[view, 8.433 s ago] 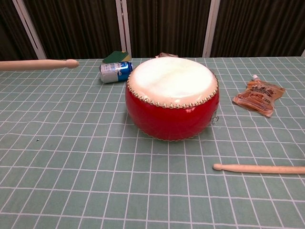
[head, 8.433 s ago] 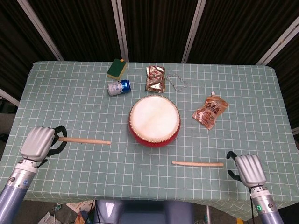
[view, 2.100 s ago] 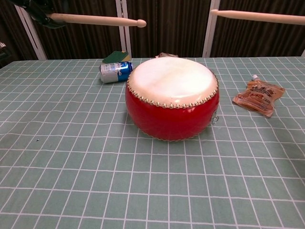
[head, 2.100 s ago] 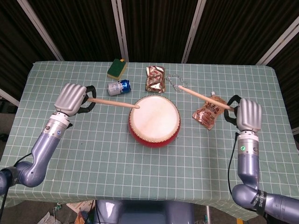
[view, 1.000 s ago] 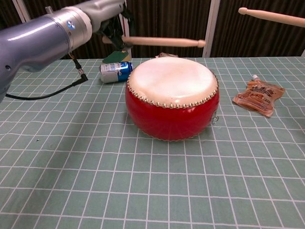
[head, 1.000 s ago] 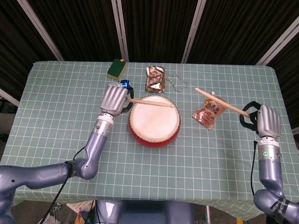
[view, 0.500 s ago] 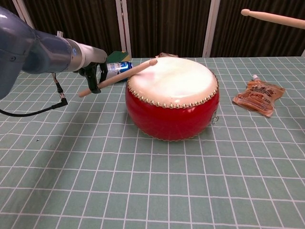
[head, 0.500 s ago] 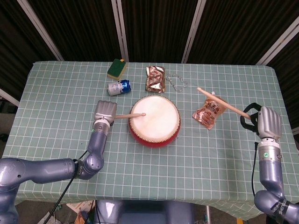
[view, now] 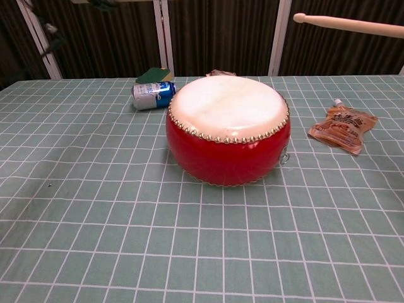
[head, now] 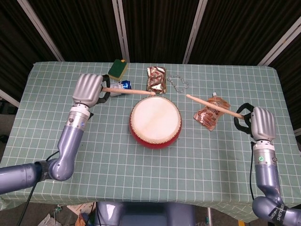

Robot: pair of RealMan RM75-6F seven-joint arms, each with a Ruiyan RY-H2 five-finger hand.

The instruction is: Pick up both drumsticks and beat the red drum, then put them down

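Observation:
The red drum (head: 155,121) (view: 227,129) with a white skin stands in the middle of the table. My left hand (head: 88,89) is raised left of the drum and grips one wooden drumstick (head: 129,91), whose tip hangs above the drum's far edge. My right hand (head: 261,123) holds the other drumstick (head: 214,106) (view: 353,23), lifted to the right of the drum with its tip pointing toward it. The chest view shows the right stick high at the upper right and my left hand's fingers at the upper left edge; my right hand is out of that view.
A blue can (head: 123,85) (view: 153,94) and a green-yellow sponge (head: 117,69) lie behind the drum on the left. A foil packet (head: 156,79) and a clear object (head: 178,83) sit at the back. An orange pouch (head: 210,113) (view: 344,129) lies right of the drum.
My left hand has lifted its stick off the drum skin and swung up and back to the left. The right stick's tip has moved a little toward the drum.

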